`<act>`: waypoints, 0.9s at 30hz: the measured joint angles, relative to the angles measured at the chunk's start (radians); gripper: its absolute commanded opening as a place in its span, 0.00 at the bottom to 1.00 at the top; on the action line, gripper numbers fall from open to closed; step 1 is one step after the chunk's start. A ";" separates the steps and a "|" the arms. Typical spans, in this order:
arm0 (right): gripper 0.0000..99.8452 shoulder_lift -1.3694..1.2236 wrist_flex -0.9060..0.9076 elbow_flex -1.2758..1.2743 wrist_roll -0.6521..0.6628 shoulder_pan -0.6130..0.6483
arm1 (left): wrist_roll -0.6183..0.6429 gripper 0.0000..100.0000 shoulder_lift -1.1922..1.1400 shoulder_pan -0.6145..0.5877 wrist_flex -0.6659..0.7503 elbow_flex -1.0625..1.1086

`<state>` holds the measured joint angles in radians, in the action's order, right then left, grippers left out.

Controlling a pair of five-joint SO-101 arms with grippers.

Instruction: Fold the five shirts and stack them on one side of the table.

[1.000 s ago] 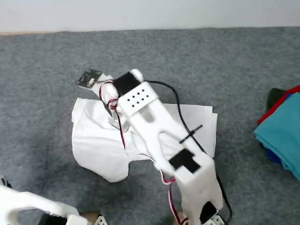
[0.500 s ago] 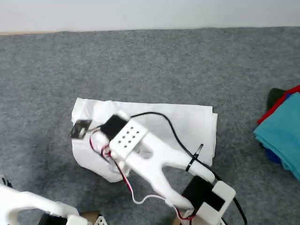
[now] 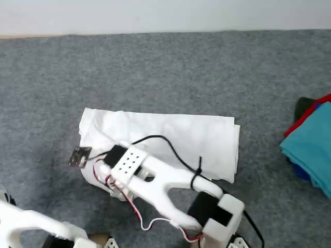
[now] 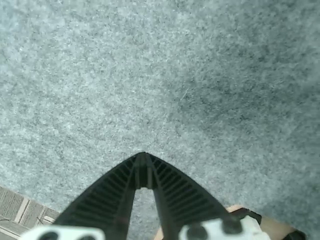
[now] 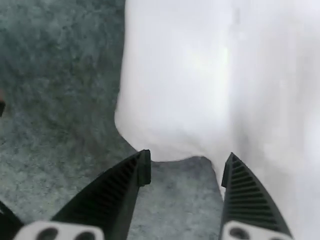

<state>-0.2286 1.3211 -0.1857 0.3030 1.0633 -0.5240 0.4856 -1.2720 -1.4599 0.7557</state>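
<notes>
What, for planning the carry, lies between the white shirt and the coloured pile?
Bare grey mat separates white shirt from coloured pile, per the high view.

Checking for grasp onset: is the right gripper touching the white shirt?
Cannot tell. The right wrist view shows the open right gripper straddling the shirt's edge, but not whether it rests on the cloth or hovers above it.

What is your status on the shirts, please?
Right gripper open at edge of white shirt. Left gripper shut over grey carpet. Coloured shirts piled aside. No obstruction seen.
</notes>
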 measured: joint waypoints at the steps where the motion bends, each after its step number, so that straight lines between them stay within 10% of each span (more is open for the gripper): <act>1: 0.25 -0.009 0.000 0.003 0.000 0.014 | 0.000 0.00 0.000 0.000 0.000 0.000; 14: 0.24 -0.190 -0.002 0.158 0.000 0.106 | 0.000 0.00 0.000 -0.054 0.044 0.000; 27: 0.03 -0.322 0.218 0.476 0.000 0.003 | 0.000 0.00 0.000 -0.054 0.051 0.000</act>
<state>-0.5508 1.5390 0.2900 0.3030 1.0664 -0.5240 0.4856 -1.3257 -1.4093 0.7557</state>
